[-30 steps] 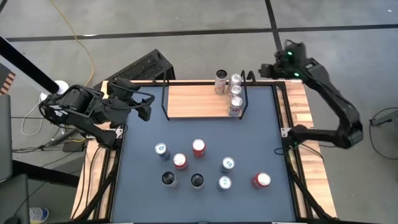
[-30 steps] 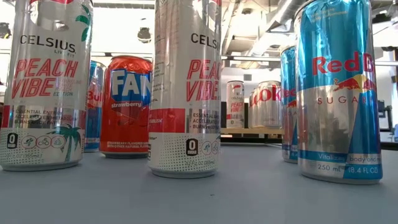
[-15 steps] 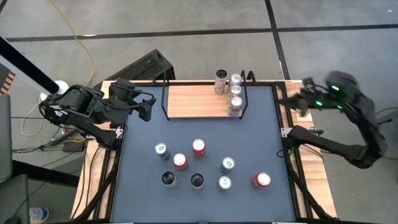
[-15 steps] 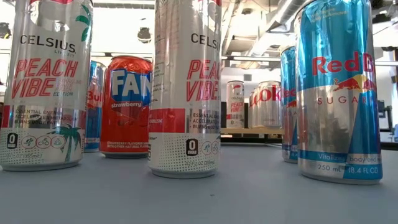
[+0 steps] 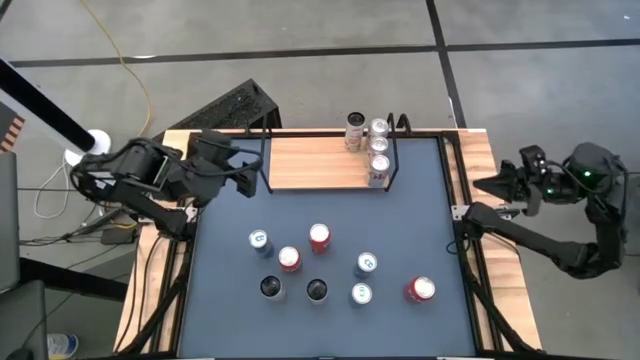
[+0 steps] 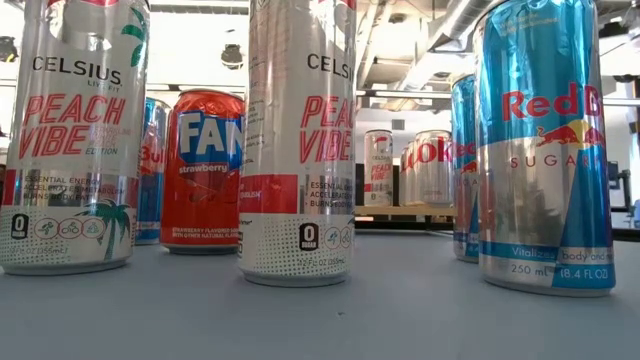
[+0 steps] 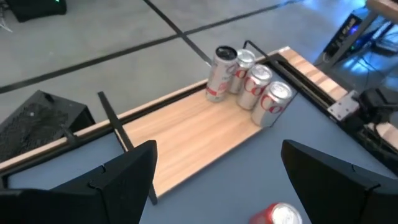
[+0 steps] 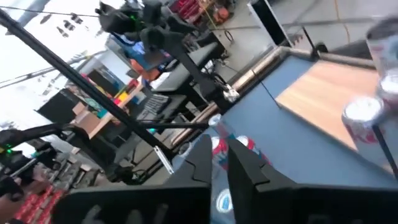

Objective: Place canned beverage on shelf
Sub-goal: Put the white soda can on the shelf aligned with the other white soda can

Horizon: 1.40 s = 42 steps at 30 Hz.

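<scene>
— Where's the right claw (image 5: 497, 184) now?

— Over the table's (image 5: 420, 210) right edge, carrying nothing. In its wrist view the fingers (image 8: 245, 168) sit nearly together with a thin gap between, so I'd call it closed, though not tightly.

— And the left one?

— The left claw (image 5: 243, 174) hangs over the table's far left corner, just beside the left end of the shelf (image 5: 310, 162). Fingers (image 7: 124, 171) wide apart, empty.

— The shelf itself?

— Light wood board with black wire ends, along the far edge of the table. Four cans (image 5: 371, 146) stand bunched at its right end (silver ones with red lettering, upright, touching or near enough). The rest of the board is bare wood.

— And the cans left to move?

— Eight on the dark top, all upright, in a loose cluster toward the near side, well apart from both claws. A red-topped can (image 5: 319, 236) is nearest the shelf, another red one (image 5: 419, 290) sits farthest right, and a blue-topped one (image 5: 259, 240) farthest left. From table height you see two tall Celsius cans (image 6: 298, 140), an orange Fanta (image 6: 203, 170) between them farther back, and a blue Red Bull (image 6: 543, 145) on the right
</scene>
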### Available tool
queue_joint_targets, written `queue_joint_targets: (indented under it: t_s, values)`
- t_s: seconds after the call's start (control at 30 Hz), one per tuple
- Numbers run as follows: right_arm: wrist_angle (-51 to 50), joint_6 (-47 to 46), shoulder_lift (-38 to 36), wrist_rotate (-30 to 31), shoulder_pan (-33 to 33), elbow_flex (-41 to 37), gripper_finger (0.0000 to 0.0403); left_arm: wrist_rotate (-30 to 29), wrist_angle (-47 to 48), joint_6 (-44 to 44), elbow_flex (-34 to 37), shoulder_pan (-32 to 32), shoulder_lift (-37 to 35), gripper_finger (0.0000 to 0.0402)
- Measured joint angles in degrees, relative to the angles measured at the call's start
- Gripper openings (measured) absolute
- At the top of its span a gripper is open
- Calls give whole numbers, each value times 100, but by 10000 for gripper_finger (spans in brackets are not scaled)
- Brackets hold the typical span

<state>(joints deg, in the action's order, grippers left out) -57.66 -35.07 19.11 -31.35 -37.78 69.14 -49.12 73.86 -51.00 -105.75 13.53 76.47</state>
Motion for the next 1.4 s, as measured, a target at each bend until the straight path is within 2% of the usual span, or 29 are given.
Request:
queue_joint_targets:
  t_s: [0.17, 0.3, 0.37, 0.53, 0.7, 0.83, 0.97, 1.13, 1.3, 1.4]
  values:
    - [868, 236, 210, -162, -111, 14, 89, 218, -255, 206, 2, -108, 45, 332]
    - [1975, 209, 654, -1016, -138, 13, 125, 217, -684, 815, 2, -104, -51, 332]
    - [2416, 166, 930, -1436, -138, 25, 140, 398, -903, 1171, 0, -104, -98, 332]
    - [2203, 332, 1697, -1927, -20, 109, 150, 847, -1027, 1540, 0, -103, -257, 332]
    - [1945, 542, 2489, -1906, 690, 109, 135, 1010, -989, 1661, 0, -104, -495, 332]
    - [2190, 690, 3141, -1320, 1656, 147, 129, 1038, -994, 1739, 0, -104, -702, 332]
    - [1969, 883, 3909, -675, 2494, 543, 128, 1132, -992, 1737, 0, -104, -856, 332]
    - [726, 1231, 4896, 369, 3384, 1502, 128, 1492, -736, 1742, 0, -100, -963, 332]
    - [-716, 1535, 5928, 1517, 4176, 2685, 128, 2119, -499, 1785, 0, -91, -977, 332]
    - [-980, 1415, 6441, 1911, 4481, 3308, 128, 2324, -478, 1890, 0, -28, -977, 332]
